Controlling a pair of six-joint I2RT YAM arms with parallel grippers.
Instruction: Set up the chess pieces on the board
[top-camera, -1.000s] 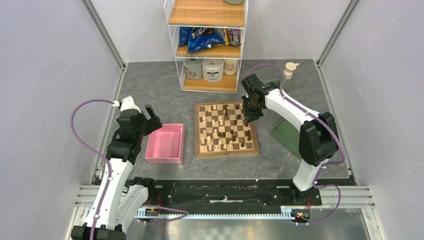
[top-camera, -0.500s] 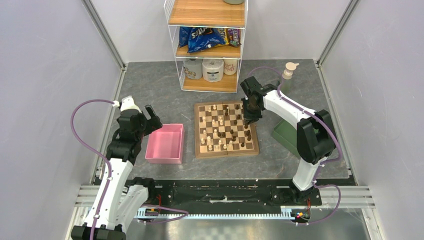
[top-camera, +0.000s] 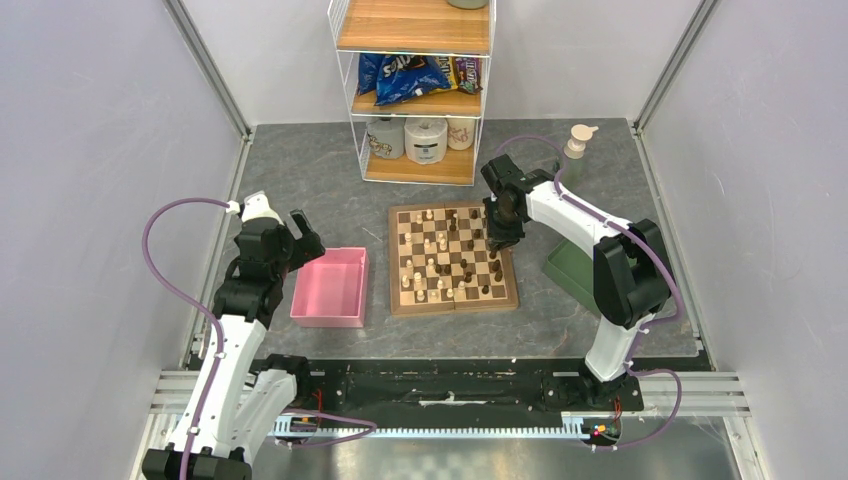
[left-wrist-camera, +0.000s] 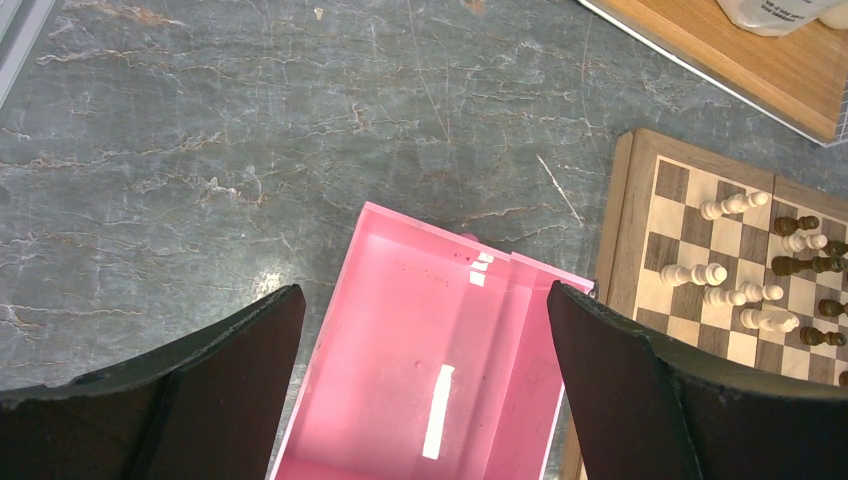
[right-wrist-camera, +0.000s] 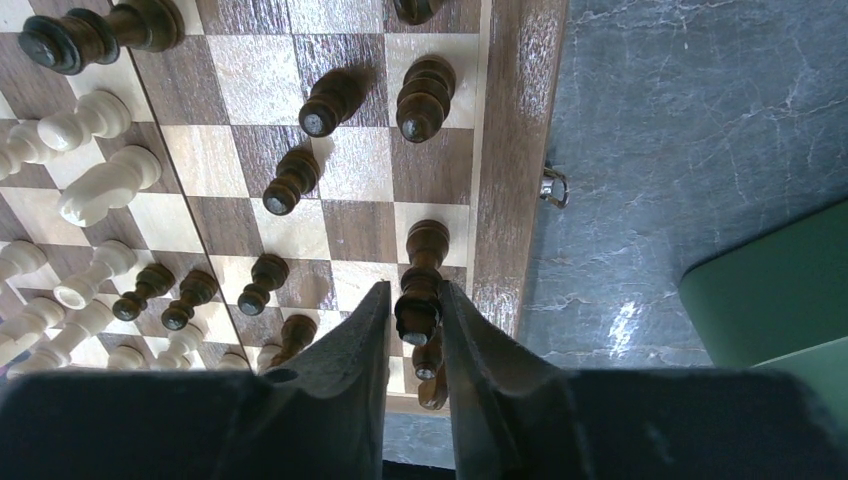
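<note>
Hovering at the right edge of the board (top-camera: 452, 306), toward its far end, our right gripper (right-wrist-camera: 415, 300) has both fingers set close on either side of a dark piece (right-wrist-camera: 422, 262). That piece stands upright on a square in the board's right edge column. The gaps btw fingers & piece are so slim that we can't tell whether they clamp it or only flank it. The other chess pieces (top-camera: 440, 252) stand spread over the squares, dark ones mostly on the right half, cream ones on the left, w/ some mixing in the middle. A green tray (right-wrist-camera: 780, 290) sits on the table (left-wrist-camera: 200, 120) near the board's right side. Our left gripper (left-wrist-camera: 422, 295) hangs above a pink tray (left-wrist-camera: 400, 340), jaws spread wide, grasping nothing. The pink tray lies just left of the board, apart from it.
</note>
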